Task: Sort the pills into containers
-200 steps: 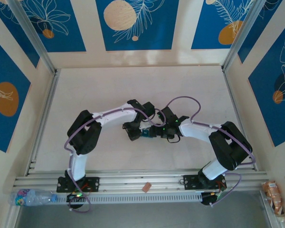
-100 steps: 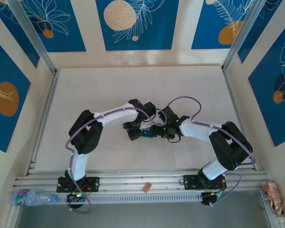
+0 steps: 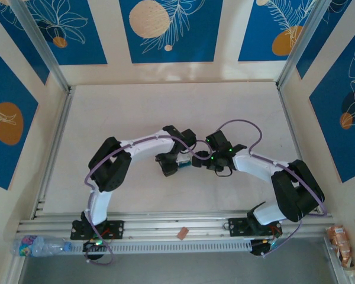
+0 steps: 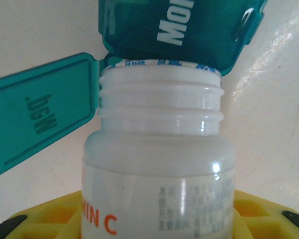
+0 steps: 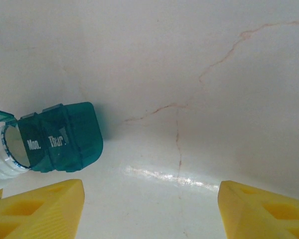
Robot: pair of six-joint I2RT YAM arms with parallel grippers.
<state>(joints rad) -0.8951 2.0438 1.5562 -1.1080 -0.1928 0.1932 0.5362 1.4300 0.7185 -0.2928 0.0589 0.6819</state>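
Observation:
My left gripper (image 4: 157,219) is shut on a white bottle (image 4: 159,149) printed with orange letters, and yellow fingers (image 4: 45,219) show on either side of it. The bottle's open mouth presses against the teal containers (image 4: 179,30), a short strip marked "Mon." whose one lid (image 4: 40,114) is flipped open to the left. In the right wrist view the containers (image 5: 65,137) lie on the table at far left with the bottle's mouth (image 5: 2,149) against them. My right gripper (image 5: 149,199) is open and holds nothing, to the right of the strip. From above, both grippers meet at the containers (image 3: 184,164). The pills are hidden.
The white table (image 3: 165,112) is walled by blue and cream panels on three sides. Aluminium rails (image 3: 165,228) run along the near edge, with a small brown item (image 3: 181,233) on them. A plastic water bottle (image 3: 38,244) lies bottom left and a snack packet (image 3: 341,242) bottom right.
The right arm has drawn back to the right, away from the containers, with its elbow swung outward. The left arm holds the bottle in nearly the same spot.

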